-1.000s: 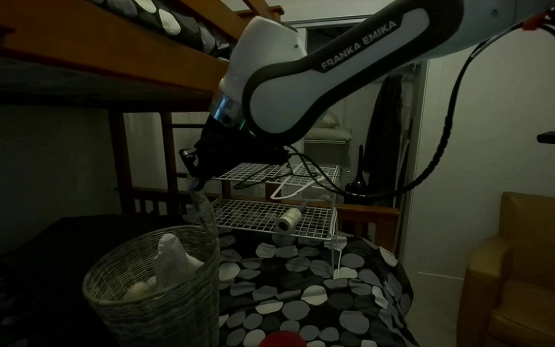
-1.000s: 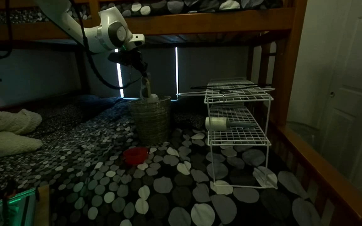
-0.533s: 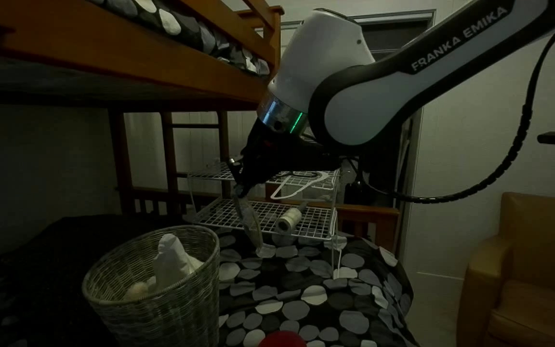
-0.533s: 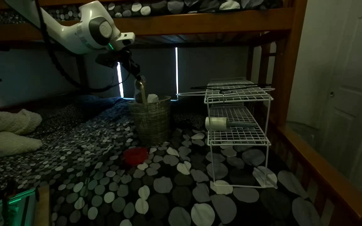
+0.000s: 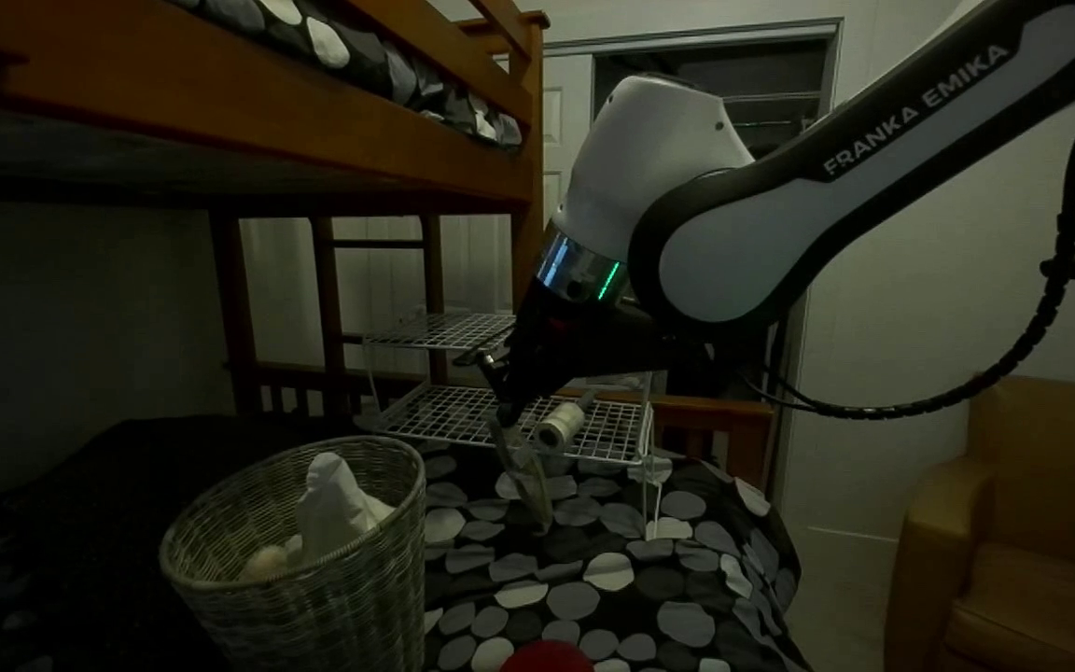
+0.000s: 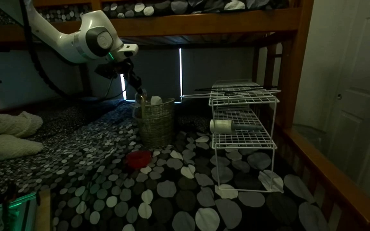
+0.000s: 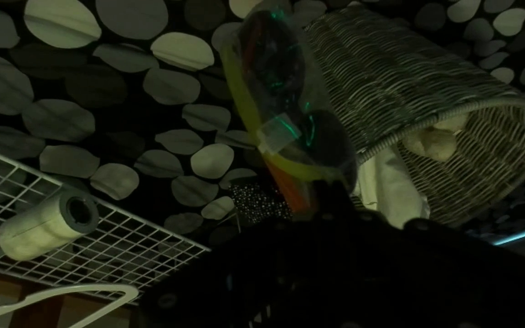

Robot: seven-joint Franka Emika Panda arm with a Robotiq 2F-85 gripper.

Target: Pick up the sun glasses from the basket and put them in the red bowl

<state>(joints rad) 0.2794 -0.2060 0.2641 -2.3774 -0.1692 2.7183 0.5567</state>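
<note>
The sunglasses hang from my gripper in a clear wrapper, with dark lenses and a yellow and orange frame. They also show in both exterior views. My gripper is shut on their upper end; it also shows in both exterior views. The woven basket stands beside the sunglasses, which hang outside it; it also shows in an exterior view and the wrist view. The red bowl sits on the bed, partly cut off in an exterior view, and is outside the wrist view.
A white wire rack stands on the bed with a lint roller on its shelf and hangers on top. White and pale items are inside the basket. The upper bunk rail runs above. A fleece blanket lies aside.
My gripper has carried the sunglasses from over the basket's rim to beside the basket, and lower. The basket, bowl and rack have not moved.
</note>
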